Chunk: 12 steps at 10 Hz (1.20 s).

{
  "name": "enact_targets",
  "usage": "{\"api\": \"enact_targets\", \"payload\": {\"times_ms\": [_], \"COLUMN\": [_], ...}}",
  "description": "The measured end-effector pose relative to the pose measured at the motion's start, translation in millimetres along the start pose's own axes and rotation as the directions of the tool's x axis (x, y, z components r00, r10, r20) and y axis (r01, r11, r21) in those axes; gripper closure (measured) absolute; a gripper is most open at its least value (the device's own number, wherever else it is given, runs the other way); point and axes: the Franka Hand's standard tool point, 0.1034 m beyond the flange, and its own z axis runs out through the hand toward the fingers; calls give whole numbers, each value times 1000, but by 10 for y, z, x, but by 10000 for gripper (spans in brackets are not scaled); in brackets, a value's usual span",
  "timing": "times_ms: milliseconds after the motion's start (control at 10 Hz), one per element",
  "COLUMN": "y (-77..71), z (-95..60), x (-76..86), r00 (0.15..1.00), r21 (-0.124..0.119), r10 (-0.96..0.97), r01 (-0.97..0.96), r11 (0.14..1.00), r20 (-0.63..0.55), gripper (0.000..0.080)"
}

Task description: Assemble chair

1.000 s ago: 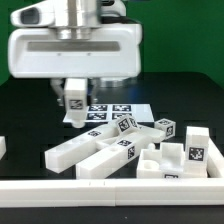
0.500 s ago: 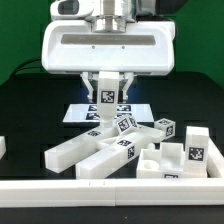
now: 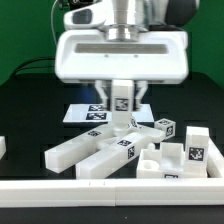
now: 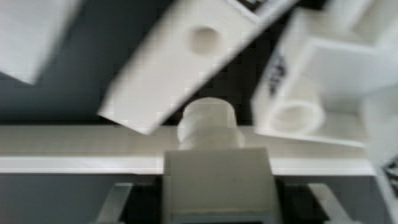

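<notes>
My gripper [image 3: 121,106] is shut on a white chair leg [image 3: 121,100] with a marker tag and holds it upright above the loose parts. In the wrist view the leg [image 4: 214,165] fills the middle between the jaws of my gripper [image 4: 217,205], its round peg end [image 4: 210,115] pointing at the table. Below it lie a long white bar with a hole [image 4: 187,70] and a white part with a round socket [image 4: 295,118]. In the exterior view the long white bars [image 3: 85,150] lie in front of the gripper.
The marker board [image 3: 92,115] lies behind the parts. Tagged white blocks [image 3: 197,147] and a small cube [image 3: 165,127] sit at the exterior view's right. A white rail [image 3: 110,186] runs along the front. A small white piece [image 3: 2,147] is at the left edge.
My gripper has moved toward the exterior view's right with the leg in it, from above the marker board's left end to over the loose parts. The parts on the table have not moved.
</notes>
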Motion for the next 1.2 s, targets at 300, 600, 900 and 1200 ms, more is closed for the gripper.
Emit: {"api": "enact_targets", "payload": {"times_ms": [300, 600, 900, 1200], "y": [-311, -291, -348, -422], "z": [15, 25, 177, 369], "x": [113, 100, 133, 202], "r00": [1000, 1000, 1000, 1000], "r21": [29, 27, 30, 34], "r10": [21, 19, 15, 8], "r01": [-21, -19, -15, -8], "r11": [999, 999, 999, 999], "r20": [-6, -3, 0, -4], "gripper": [518, 518, 518, 518]}}
